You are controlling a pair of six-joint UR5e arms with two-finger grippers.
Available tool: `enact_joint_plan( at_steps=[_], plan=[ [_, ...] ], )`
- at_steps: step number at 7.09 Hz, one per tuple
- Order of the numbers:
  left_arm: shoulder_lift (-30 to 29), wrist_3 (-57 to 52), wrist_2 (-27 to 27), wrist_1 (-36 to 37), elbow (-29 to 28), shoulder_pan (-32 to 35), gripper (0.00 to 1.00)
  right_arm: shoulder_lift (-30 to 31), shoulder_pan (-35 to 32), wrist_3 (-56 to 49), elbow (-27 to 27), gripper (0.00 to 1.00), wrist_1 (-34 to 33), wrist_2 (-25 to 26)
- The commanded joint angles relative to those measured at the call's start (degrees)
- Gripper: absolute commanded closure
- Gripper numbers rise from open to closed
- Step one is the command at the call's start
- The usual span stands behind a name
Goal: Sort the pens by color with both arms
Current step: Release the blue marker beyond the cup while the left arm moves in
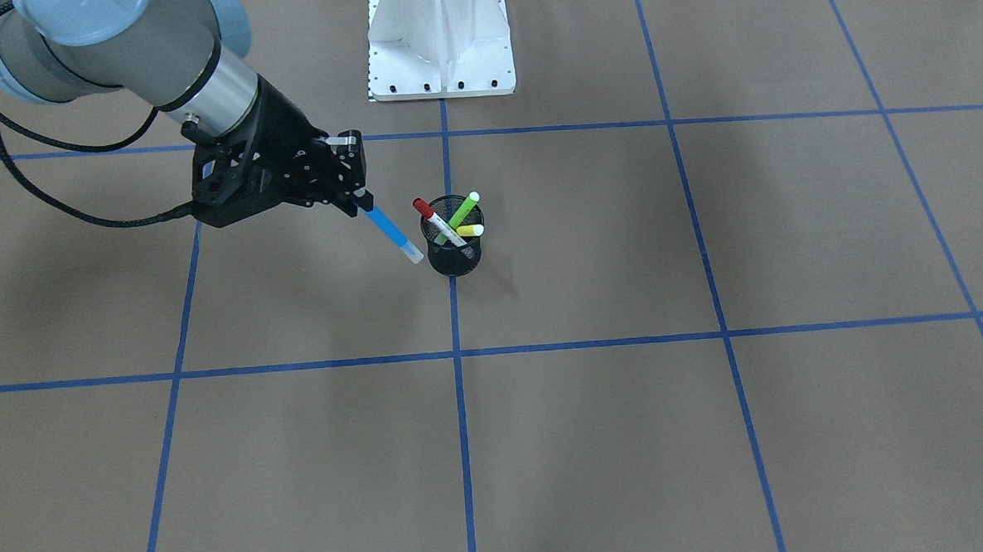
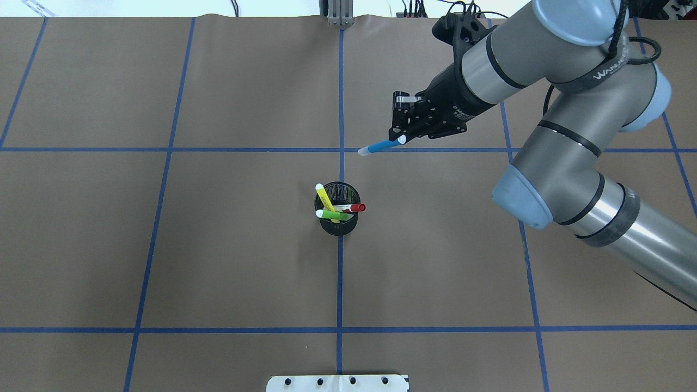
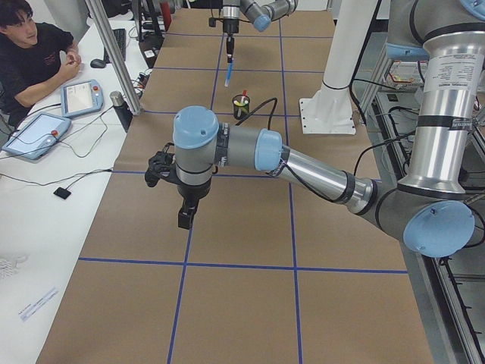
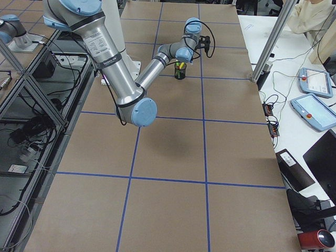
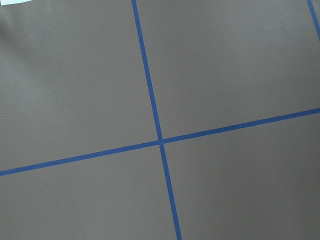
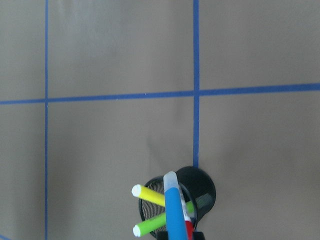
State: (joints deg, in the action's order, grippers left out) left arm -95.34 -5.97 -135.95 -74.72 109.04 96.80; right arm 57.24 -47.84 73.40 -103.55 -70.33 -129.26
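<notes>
My right gripper (image 2: pixel 402 138) is shut on the upper end of the blue pen (image 2: pixel 379 146), which hangs tilted in the air just beyond the black mesh cup (image 2: pixel 338 223). In the cup stand the yellow pen (image 2: pixel 324 198), the green pen (image 2: pixel 332 215) and the white pen with the red cap (image 2: pixel 354 207). The right wrist view looks down the blue pen (image 6: pixel 175 210) onto the cup (image 6: pixel 202 185). My left gripper (image 3: pixel 186 216) hovers over the brown table far from the cup; I cannot tell whether it is open or shut.
The white metal base (image 1: pixel 440 42) stands on the robot's side of the cup. A person (image 3: pixel 34 53) sits at a side table with two teach pendants (image 3: pixel 79 97). A metal post (image 3: pixel 114 61) rises at the table's edge. Blue tape lines grid the brown paper.
</notes>
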Motion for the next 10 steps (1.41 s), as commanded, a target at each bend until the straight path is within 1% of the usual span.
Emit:
enact_joint_plan(
  at_steps=[1, 2, 3, 5, 6, 7, 8, 10],
  plan=[
    [-2.3, 18.0, -2.5, 0.2, 7.0, -7.6, 0.01, -0.2, -1.1, -0.5, 0.6, 0.76, -1.3, 9.9],
    [-4.5, 26.2, -2.7, 0.3, 9.2, -11.2, 0.01, -1.1, -0.9, -0.7, 1.5, 0.76, -1.6, 13.4],
    [-7.9, 36.0, -2.7, 0.3, 11.0, -16.5, 0.01, -2.9, -0.1, -0.6, 3.2, 0.76, -1.7, 18.2],
    [-16.9, 54.7, -1.2, 0.4, 11.4, -27.7, 0.01, -6.3, 4.4, -0.6, 8.0, 0.76, -1.7, 30.1],
    [-21.3, 63.0, 2.1, 0.4, 11.3, -33.0, 0.01, -6.5, 6.0, -0.8, 9.2, 0.76, -1.7, 33.3],
    [-24.7, 69.7, 6.1, 0.4, 10.7, -39.7, 0.01, -6.5, 7.4, -1.9, 10.2, 0.76, -1.7, 38.2],
    [-27.2, 73.7, 8.5, 0.3, 9.9, -43.8, 0.01, -6.5, 9.2, -2.8, 11.6, 0.76, -1.7, 41.9],
    [-29.9, 74.9, 8.6, 0.3, 8.2, -45.9, 0.01, -7.0, 13.6, -2.5, 13.7, 0.75, -1.1, 49.6]
  ],
)
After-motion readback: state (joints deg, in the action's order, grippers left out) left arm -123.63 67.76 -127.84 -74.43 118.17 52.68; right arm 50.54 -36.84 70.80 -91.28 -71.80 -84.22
